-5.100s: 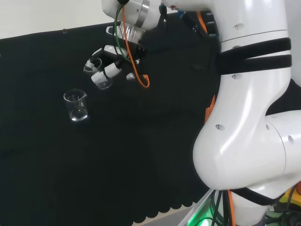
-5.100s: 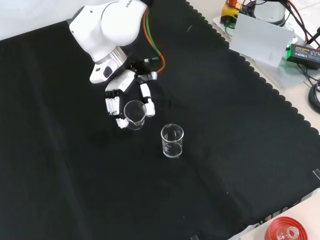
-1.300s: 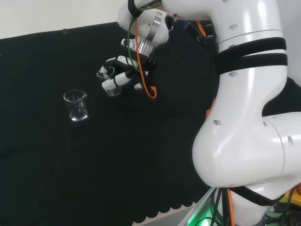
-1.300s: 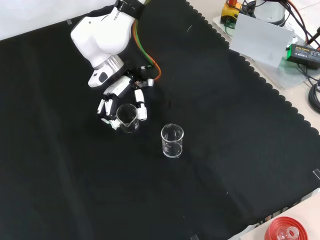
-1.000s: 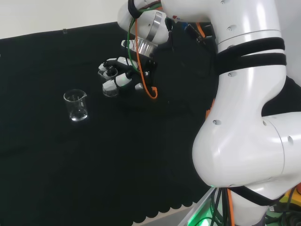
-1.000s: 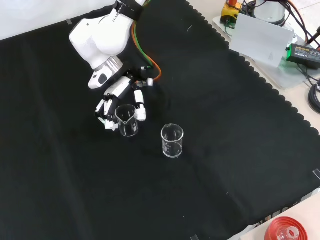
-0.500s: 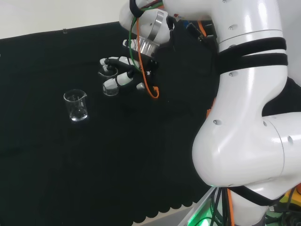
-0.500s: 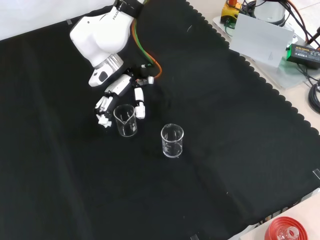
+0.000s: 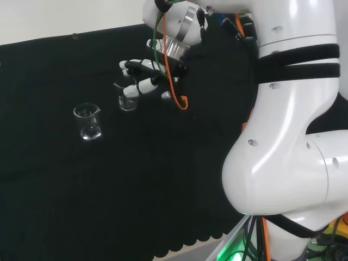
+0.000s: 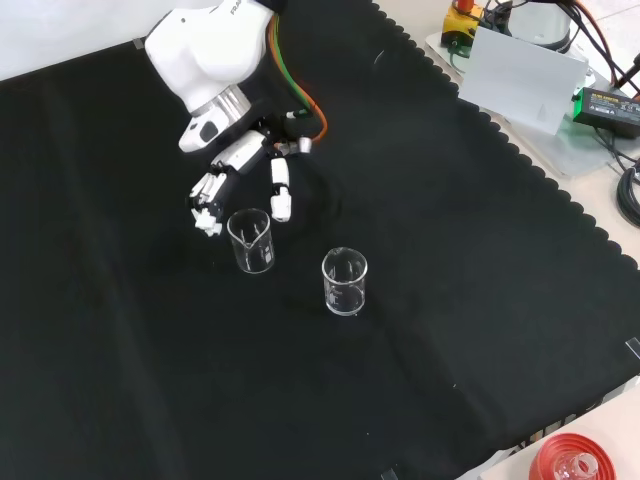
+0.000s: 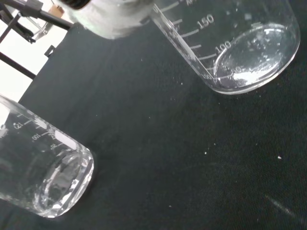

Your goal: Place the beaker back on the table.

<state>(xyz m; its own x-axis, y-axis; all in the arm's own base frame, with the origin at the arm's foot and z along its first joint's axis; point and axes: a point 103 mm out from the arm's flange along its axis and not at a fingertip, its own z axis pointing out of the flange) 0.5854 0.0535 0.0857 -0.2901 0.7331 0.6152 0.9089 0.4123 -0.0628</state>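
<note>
Your beaker stands upright on the black cloth, its base flat and its pouring lip toward the bottom of the front view. In the head view the same beaker sits just left of the fingertips. The hand is above and behind it in the front view, with its fingers spread and nearly straight, so it holds nothing; you can see a gap of cloth between the fingertips and the glass rim. In the head view the hand reaches leftward from the white arm, with an orange cable looping beside the wrist.

A second beaker stands upright to the lower right of the first in the front view, apart from it; in the head view that second beaker is nearer and to the left. The wrist view shows you both glasses close: one graduated beaker base and the other, each resting on the cloth, with a blurred white part of the hand.
</note>
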